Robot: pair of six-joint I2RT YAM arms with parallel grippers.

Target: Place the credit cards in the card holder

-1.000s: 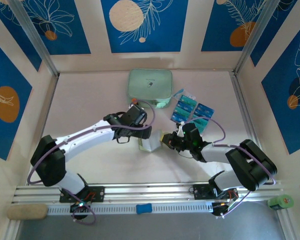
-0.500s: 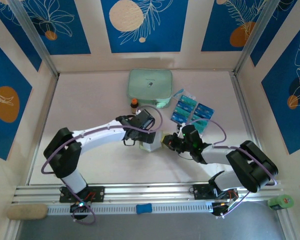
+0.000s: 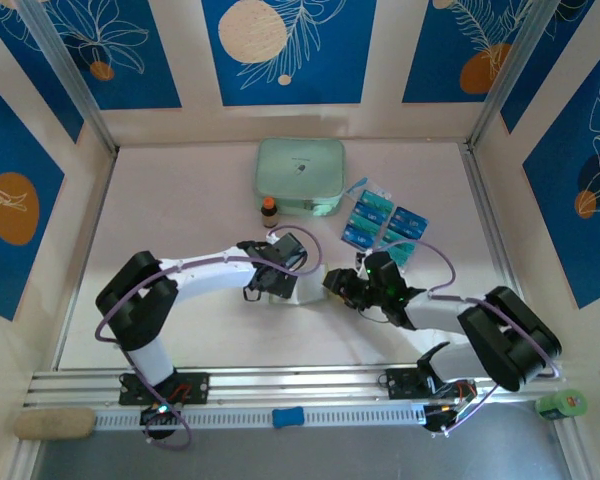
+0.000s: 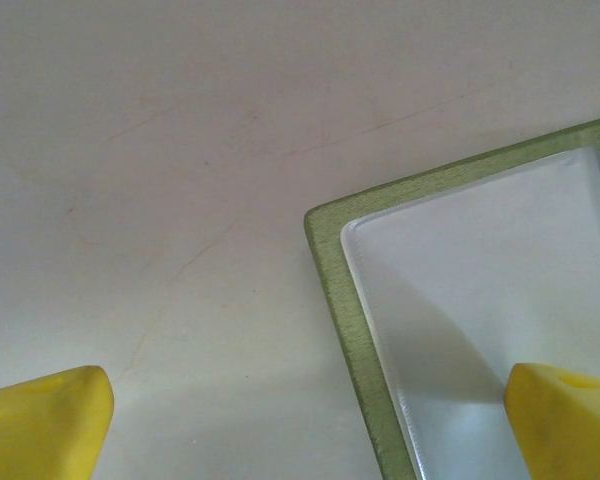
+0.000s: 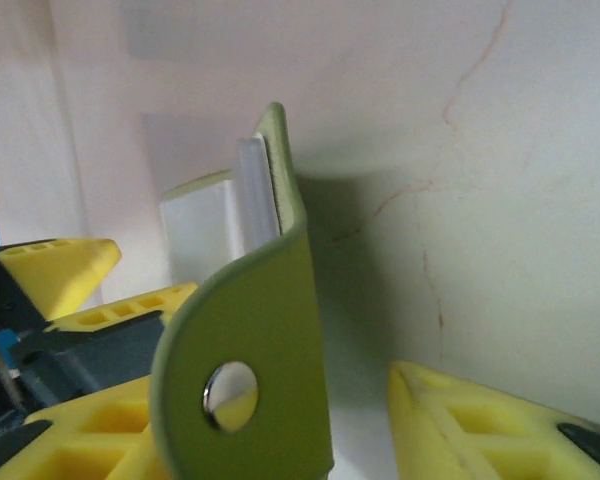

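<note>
fig.: pale pink surface [image 3: 180, 250] walled by blue leaf-print panels [image 3: 280, 50]. the card holder [image 3: 306, 290] lay opened near the middle, between my two arms, with a clear pocket facing up.

my left end effector [image 3: 280, 278] hung low over one corner of the holder [image 4: 332, 300]. its fingers were wide apart and gripped nothing: one fingertip [image 4: 565, 420] was above the pocket, the other above bare surface.

my right end effector [image 3: 335, 283] met the holder from the opposite side. in its wrist view the olive strap tab [image 5: 270, 330] with its silver snap stud [image 5: 230, 395] stood upright between the yellow fingers. these were parted, with a gap beside the tab, so i judged it not clamped.

the credit cards [image 3: 380, 225], blue and teal, lay flat in a loose cluster just beside the mint-green zip case [image 3: 300, 172], none yet pocketed.

governing relation: the cards lay beyond the right end effector, on the far right of the holder, close to that arm and well apart from the left one. their long axes ran aslant to the surface's edges; finer than that i could not tell. i judged the right arm the nearer.
</note>
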